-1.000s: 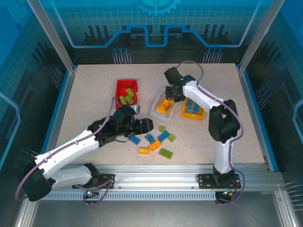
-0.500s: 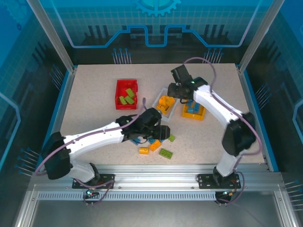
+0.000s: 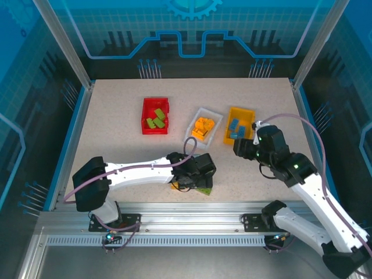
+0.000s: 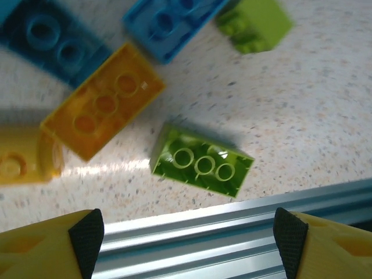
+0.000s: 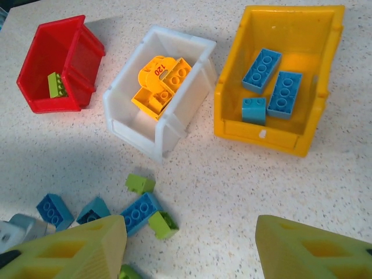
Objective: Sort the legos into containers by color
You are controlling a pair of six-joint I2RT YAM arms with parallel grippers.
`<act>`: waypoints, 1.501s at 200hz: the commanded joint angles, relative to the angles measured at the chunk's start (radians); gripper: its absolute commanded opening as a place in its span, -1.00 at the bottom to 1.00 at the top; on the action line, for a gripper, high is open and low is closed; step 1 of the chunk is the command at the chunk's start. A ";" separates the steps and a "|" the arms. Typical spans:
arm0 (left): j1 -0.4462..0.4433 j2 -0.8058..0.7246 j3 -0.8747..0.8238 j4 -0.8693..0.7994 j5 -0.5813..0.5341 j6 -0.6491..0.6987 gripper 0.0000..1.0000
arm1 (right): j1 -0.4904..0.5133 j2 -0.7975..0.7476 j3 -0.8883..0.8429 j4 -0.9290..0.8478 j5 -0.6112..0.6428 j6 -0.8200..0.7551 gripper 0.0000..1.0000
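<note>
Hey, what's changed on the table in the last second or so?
The right gripper pulled back from over the white bin toward the near right, open and empty. The left gripper swung right and nearer, now open above a green brick beside the rail. The red bin, yellow bin and white bin look unmoved.

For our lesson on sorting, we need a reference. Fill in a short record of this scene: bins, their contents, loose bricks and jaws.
red bin: green bricks
white bin: orange pieces
yellow bin: blue bricks
loose on table: green bricks, orange bricks, blue bricks
left jaws: open, empty, green brick just ahead
right jaws: open, empty, facing the bins
</note>
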State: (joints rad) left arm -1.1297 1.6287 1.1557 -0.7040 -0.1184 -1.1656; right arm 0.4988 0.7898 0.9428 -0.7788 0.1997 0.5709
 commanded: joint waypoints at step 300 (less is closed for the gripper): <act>0.049 0.049 0.040 0.104 -0.083 -0.546 -0.47 | 0.007 -0.189 -0.084 -0.009 -0.369 -0.055 0.30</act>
State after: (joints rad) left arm -1.0950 1.8194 1.1728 -0.5133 -0.0631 -1.8324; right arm 0.4992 0.6140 0.8551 -0.8017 -0.1379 0.5331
